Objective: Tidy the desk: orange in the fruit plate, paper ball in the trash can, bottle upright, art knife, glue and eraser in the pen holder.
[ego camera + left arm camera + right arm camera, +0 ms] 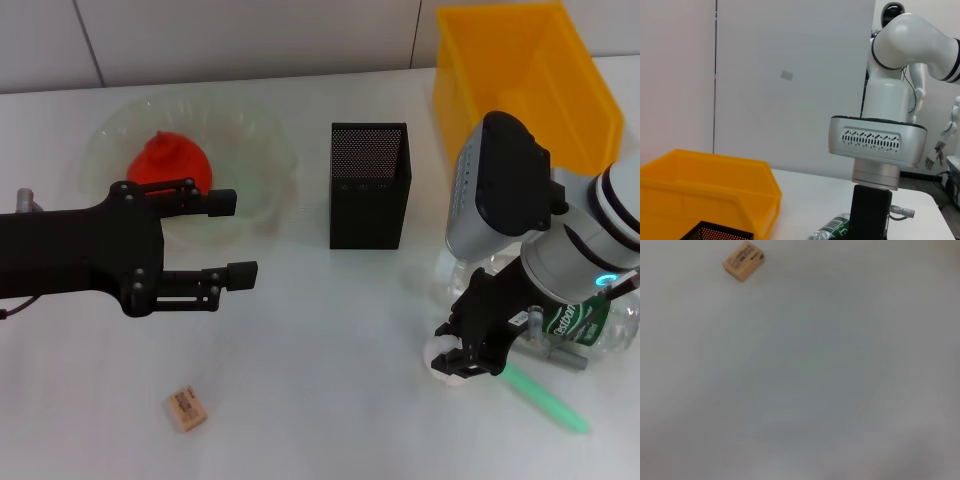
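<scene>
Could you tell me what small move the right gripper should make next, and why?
Probably finish closing, then lift and carry toward the trash can: the right gripper appears to be still closing on the paper ball, low at the table, while the orange already sits in the fruit plate.

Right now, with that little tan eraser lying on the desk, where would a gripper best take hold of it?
Probably from straight above, fingers closing across its two long sides. The eraser lies flat on the table with bare surface all round it, so nothing blocks a downward approach, and its low block shape leaves only the side faces to pinch. The open left gripper hovers nearest.
</scene>
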Available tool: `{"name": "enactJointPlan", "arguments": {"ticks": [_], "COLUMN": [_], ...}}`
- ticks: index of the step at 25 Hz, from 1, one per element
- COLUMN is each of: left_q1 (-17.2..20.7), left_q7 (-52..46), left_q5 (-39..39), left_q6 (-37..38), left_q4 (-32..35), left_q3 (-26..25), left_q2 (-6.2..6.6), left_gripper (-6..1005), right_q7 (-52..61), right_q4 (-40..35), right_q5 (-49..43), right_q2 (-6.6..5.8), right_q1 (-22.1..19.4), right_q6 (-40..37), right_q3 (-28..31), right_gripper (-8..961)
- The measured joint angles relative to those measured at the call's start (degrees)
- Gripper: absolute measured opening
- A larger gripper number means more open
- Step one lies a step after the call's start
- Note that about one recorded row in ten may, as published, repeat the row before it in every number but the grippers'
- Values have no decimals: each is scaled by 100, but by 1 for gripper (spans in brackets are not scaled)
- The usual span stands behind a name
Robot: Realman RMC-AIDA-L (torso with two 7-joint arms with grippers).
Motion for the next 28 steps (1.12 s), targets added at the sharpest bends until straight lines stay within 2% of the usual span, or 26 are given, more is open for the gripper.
{"name": "enactJointPlan", "arguments": {"ticks": [7,12,18,20,22,25,28], "left_q1": [7,8,9,8,8,7,3], "left_q7": [12,74,80,94,110,167,190], "left_q5": [0,0,0,0,0,0,0], "left_q6": [0,-8,-8,-8,-8,-19,-27], "left_q4": [-7,-30,-36,-38,-40,-78,-102], "left_q3": [0,0,0,0,0,0,2], "left_q2": [8,8,4,3,2,-13,-16], "left_gripper": [791,792,792,792,792,792,792], "right_q7": [72,155,478,517,514,403,299], "right_q4": [-53,-359,-1456,-2065,-2220,-2681,-2870], "right_q5": [0,28,35,13,9,12,32], "right_q2": [0,0,0,-1,0,-4,-1], "right_q1": [-1,-39,-109,-169,-178,-223,-318], "right_q6": [65,6,-457,-545,-555,-437,-220], "right_q3": [0,72,214,544,686,1265,1503], "right_gripper": [298,266,267,266,264,262,262]}}
